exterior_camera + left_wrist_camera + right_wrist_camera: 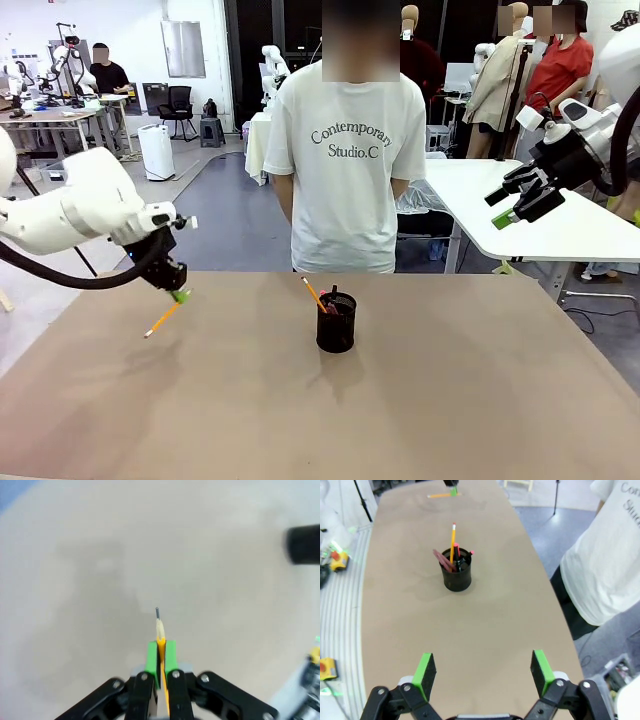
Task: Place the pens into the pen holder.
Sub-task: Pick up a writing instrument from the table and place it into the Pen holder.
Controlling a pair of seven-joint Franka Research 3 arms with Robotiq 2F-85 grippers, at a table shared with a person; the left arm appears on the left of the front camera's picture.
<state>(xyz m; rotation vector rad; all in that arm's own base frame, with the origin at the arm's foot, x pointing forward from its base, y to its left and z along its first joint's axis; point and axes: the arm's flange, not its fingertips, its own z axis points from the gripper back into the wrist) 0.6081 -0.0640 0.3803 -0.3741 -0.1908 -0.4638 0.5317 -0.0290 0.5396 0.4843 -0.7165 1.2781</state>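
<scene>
**Left gripper clamped on a yellow pencil; holder at table centre already stocked**

Readable print: "Contemporary Studio.C" across the chest of the person's white T-shirt, standing at 12 o'clock behind the table's far edge. In the right wrist view, only the fragment "Co… Stu…" legible on the same shirt, at 2 o'clock. No print legible on the pens or the holder.

Counts: one pen holder, black mesh, upright near the middle of the brown table. In the right wrist view, four sticks counted inside the holder: one yellow-orange pencil rising tallest and nearly upright, one brownish-red pencil leaning toward 10 o'clock, and two dark pens with red tips toward 1 o'clock, though overlap makes that pair hard to separate. One more yellow pencil outside the holder, well apart from it at 9 o'clock in the front view.

Left gripper: green pads pressed together on that loose yellow pencil, seen in the left wrist view with the pencil pinched between them and its graphite point aimed at 12 o'clock over bare table. In the front view, pencil slanting down toward 8 o'clock from the pads; contact with the table not clear.

Right gripper: raised at 2 o'clock above the table's right side, fingers spread wide, nothing between them; same wide gap in its own wrist view, holder ahead at 12 o'clock.
</scene>
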